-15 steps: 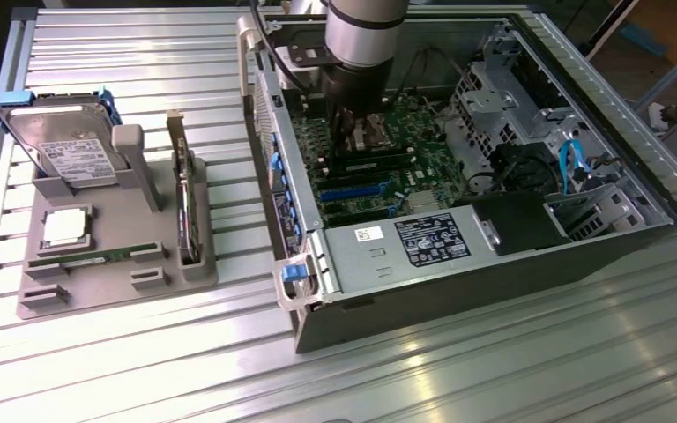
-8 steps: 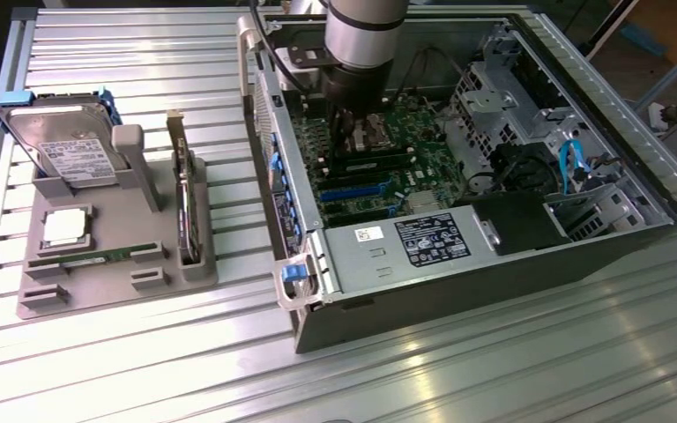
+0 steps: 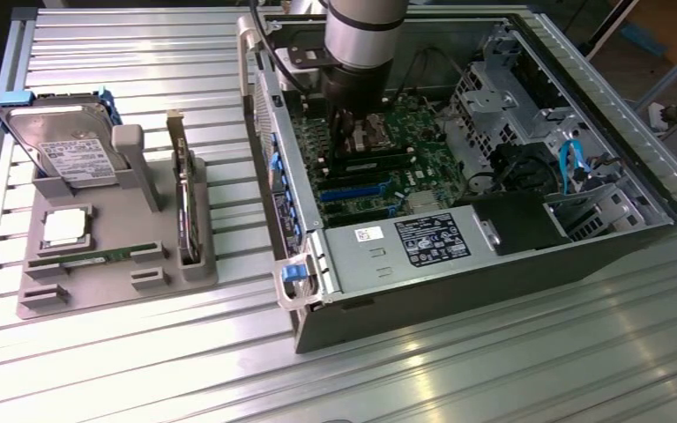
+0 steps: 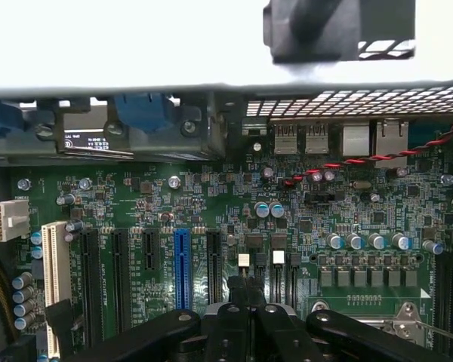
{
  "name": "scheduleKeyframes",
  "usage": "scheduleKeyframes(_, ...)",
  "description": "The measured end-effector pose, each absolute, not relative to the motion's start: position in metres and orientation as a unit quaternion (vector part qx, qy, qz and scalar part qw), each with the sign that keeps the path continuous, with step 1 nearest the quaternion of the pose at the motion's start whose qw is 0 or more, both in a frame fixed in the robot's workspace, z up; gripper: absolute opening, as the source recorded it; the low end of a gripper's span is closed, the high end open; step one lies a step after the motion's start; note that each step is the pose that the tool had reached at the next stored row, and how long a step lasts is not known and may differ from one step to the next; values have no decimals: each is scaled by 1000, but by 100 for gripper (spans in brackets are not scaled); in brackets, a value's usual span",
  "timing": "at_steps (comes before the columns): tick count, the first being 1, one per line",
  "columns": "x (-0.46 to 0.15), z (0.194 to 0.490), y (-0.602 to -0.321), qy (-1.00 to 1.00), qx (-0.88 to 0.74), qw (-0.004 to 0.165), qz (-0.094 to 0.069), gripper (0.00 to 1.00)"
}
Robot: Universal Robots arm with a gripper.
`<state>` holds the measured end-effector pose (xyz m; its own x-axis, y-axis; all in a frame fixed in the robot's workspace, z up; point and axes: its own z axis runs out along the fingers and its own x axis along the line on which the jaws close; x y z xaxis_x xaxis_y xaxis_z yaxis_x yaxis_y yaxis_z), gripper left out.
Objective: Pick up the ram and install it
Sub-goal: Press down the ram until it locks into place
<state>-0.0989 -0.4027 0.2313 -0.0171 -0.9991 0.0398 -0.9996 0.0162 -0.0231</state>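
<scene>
The ram (image 3: 94, 256) is a thin green stick held on edge in the rear pair of slotted holders on the grey holder tray (image 3: 115, 282), at the exterior view's left. My gripper (image 3: 358, 132) hangs inside the open computer case (image 3: 468, 256), low over the green motherboard (image 3: 415, 172) and well away from the ram. In the wrist view the gripper (image 4: 248, 305) has its black fingers (image 4: 234, 332) pressed together with nothing between them, just above the board near the expansion slots (image 4: 182, 268).
The tray also carries a hard drive (image 3: 63, 145), a square silver CPU (image 3: 66, 226) and an upright dark expansion card (image 3: 186, 207). The case walls, the drive cage (image 3: 515, 106), the silver-grey power supply (image 3: 527, 220) and a red-black wire (image 4: 377, 157) surround the gripper.
</scene>
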Motion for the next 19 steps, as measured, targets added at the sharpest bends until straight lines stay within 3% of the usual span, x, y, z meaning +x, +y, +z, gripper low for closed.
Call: scheduleKeyframes(19, -99, 231, -403, -713, 701, 6, 22, 11)
